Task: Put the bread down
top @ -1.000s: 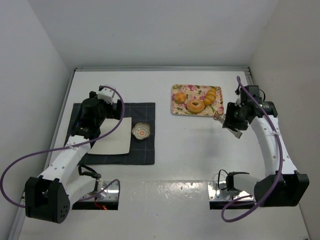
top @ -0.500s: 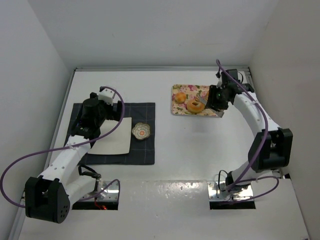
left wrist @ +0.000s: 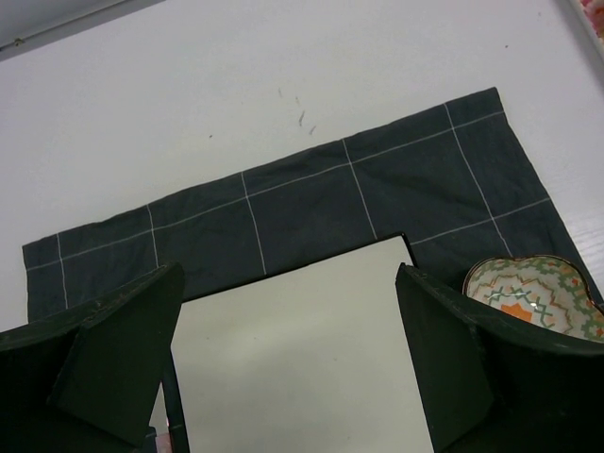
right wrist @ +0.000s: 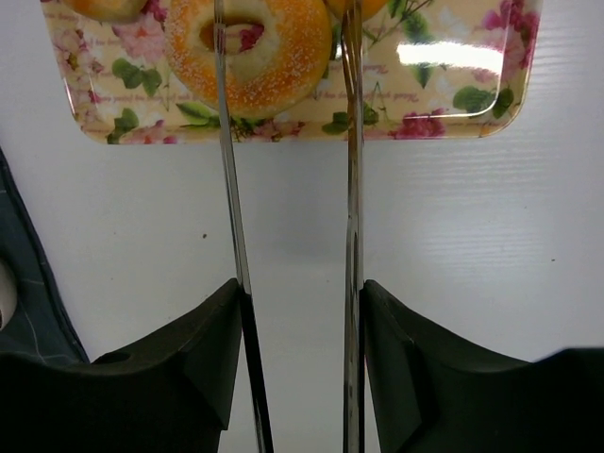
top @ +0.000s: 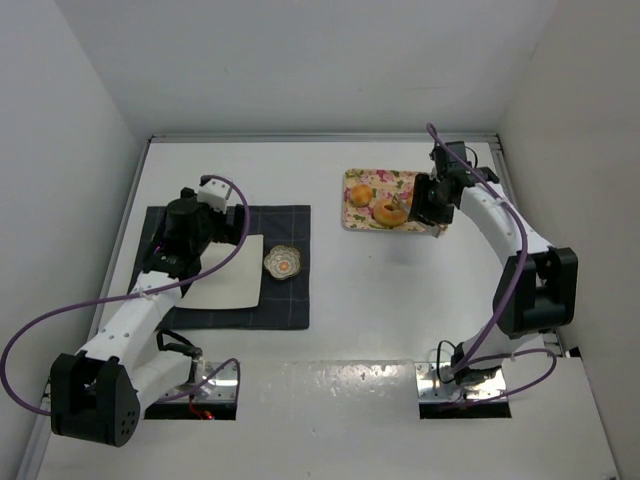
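The bread lies on a floral tray (top: 352, 225): a ring-shaped bagel (right wrist: 247, 47) (top: 389, 212) in the middle and a round bun (top: 359, 195) to its left. The edge of a third golden piece (right wrist: 368, 8) shows at the right. My right gripper (right wrist: 297, 302) (top: 425, 205) is shut on metal tongs (right wrist: 231, 189). Their two blades reach out over the bagel, one across its hole and one along its right edge. The tips run off the top of the right wrist view. My left gripper (left wrist: 288, 311) (top: 180, 225) hangs open over a white plate (left wrist: 302, 359).
The white plate (top: 235, 285) rests on a dark checked cloth (left wrist: 302, 198) (top: 290, 300) at the left. A small scalloped dish (left wrist: 528, 293) (top: 283, 262) with an orange centre sits on the cloth beside the plate. White walls close in the table.
My right arm has swung up and left from beside the tray to its right end, bringing the tongs over the bagel. The left arm has stayed put.
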`<state>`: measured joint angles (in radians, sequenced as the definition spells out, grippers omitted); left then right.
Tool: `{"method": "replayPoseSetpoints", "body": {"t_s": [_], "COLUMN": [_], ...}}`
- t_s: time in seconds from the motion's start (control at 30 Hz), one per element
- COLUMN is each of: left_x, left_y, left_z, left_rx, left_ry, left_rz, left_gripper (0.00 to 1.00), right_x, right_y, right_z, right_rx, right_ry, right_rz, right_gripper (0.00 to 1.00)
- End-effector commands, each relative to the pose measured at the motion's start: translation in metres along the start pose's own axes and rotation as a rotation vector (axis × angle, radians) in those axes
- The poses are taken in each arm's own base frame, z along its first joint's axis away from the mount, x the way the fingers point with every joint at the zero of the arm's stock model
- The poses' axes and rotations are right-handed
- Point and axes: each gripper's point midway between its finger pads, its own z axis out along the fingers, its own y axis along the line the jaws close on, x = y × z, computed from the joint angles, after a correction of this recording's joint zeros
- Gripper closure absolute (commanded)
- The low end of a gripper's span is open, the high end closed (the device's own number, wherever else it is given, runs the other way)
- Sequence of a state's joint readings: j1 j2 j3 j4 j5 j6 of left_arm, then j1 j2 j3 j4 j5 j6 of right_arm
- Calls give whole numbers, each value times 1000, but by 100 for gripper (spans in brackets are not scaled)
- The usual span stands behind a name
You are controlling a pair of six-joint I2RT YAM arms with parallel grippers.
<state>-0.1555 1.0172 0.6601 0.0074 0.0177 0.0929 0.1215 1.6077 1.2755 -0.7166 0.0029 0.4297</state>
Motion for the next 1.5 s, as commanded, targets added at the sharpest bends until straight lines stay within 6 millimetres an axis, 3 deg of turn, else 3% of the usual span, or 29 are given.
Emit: {"method": "replayPoseSetpoints", "body": {"t_s": [0.0,0.37,0.47,0.6,0.67,0.73,0.8,0.97,1.03,1.17,1.2,1.23,1.3,1.33,1.4,1.43,1.47], "left_x": [-6,-5,-5,-4,-4,-3,-2,-7,-17,-10,-4,3,27,37,64,68,78], "left_y": [5,4,4,7,8,13,17,49,62,87,89,95,113,119,131,133,138], "left_z": [-2,-4,-4,-4,-4,-4,-5,-14,-21,-37,-39,-43,-56,-60,-70,-72,-78], "left_rx": [-20,-11,-11,-29,-38,-68,-100,-261,-317,-434,-444,-468,-544,-566,-608,-616,-642], "left_ry": [-29,-31,-31,-27,-26,-20,-16,34,35,113,135,159,235,271,365,376,400], "left_rz": [2,11,11,22,9,-2,-34,-35,-26,-16,-34,-53,-137,-162,-210,-236,-258], "left_gripper": [0,0,0,0,0,0,0,0,0,0,0,0,0,0,0,0,0], "right_x": [5,19,22,21,22,17,10,-19,-31,-53,-51,-50,-46,-44,-23,-20,-2], "right_y": [7,-4,-1,-2,2,2,4,15,30,68,95,108,153,186,230,267,283], "right_z": [8,15,20,22,18,13,3,-23,-37,-59,-65,-63,-69,-66,-69,-92,-64], "right_rx": [-28,38,31,35,11,9,-1,-3,-33,-108,-165,-189,-292,-341,-450,-522,-540], "right_ry": [26,72,100,107,109,83,40,-111,-171,-274,-286,-288,-295,-294,-264,-310,-229], "right_rz": [42,62,63,66,57,42,1,-117,-164,-262,-317,-362,-451,-536,-642,-719,-754], "right_gripper": [49,53,59,79,84,91,91,95,97,97,97,97,98,98,98,98,98]}}
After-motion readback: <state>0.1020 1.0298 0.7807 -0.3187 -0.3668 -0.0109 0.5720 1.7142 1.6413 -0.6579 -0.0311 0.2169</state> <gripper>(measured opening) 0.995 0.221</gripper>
